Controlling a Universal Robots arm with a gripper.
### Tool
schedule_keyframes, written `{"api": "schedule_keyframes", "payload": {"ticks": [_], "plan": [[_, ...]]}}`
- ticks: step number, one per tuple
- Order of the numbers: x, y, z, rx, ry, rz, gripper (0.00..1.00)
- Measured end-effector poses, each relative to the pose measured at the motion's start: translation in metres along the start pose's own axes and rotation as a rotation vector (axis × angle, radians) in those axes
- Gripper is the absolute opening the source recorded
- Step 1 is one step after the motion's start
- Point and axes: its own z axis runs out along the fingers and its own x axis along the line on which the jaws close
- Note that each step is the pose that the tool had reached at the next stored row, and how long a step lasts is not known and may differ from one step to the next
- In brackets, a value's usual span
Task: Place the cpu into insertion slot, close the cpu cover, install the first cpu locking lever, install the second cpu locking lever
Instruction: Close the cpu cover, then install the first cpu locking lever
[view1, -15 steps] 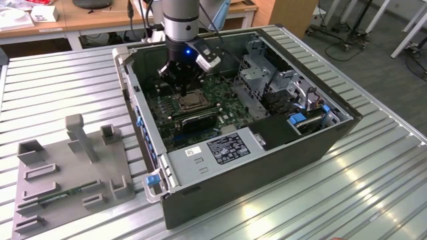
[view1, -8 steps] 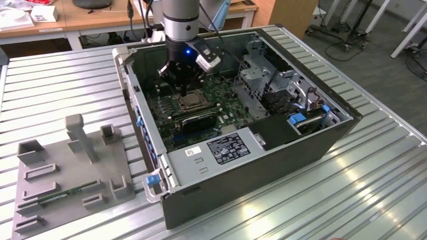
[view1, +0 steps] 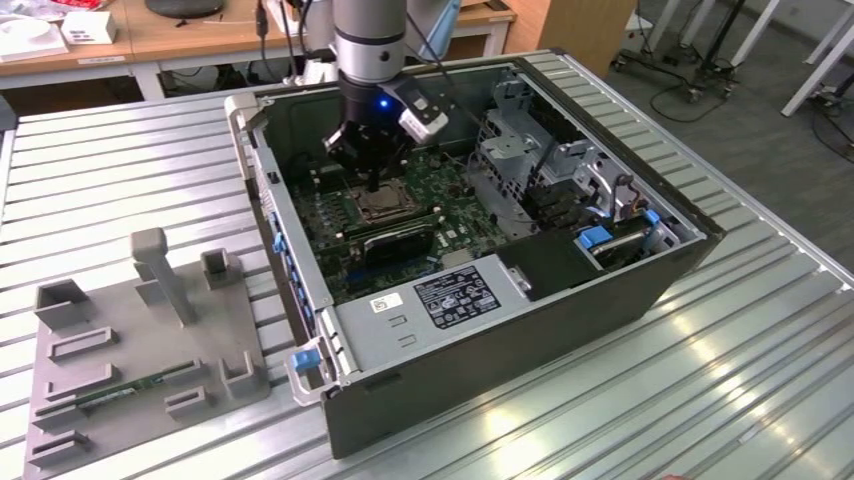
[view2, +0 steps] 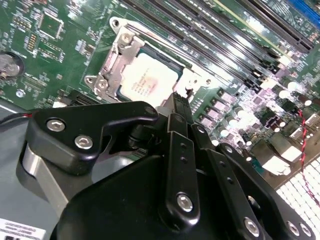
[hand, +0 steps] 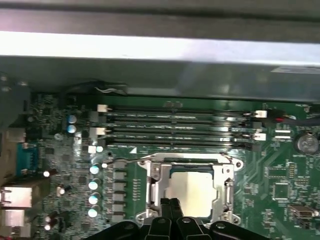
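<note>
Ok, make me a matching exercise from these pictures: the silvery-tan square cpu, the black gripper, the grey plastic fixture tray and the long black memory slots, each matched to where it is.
Things:
1. silvery-tan square cpu
2. black gripper
3. grey plastic fixture tray
4. long black memory slots

Places:
A. on the ribbed metal table, outside the computer case
B. in parallel rows on the green motherboard
C. seated under the silvery metal frame cover
D. fingers together, right by the cover's edge

Pairs: 1-C, 2-D, 3-A, 4-B
</note>
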Motion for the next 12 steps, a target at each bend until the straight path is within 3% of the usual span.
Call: {"api": "schedule_keyframes", "payload": {"ticks": [7, 12], "plan": [[-0.0149, -0.0003, 0.0009, 0.0001, 0.0001, 0.0, 0.11], [-0.0169, -0.0003, 0.001, 0.0001, 0.0001, 0.0, 0.11]]}}
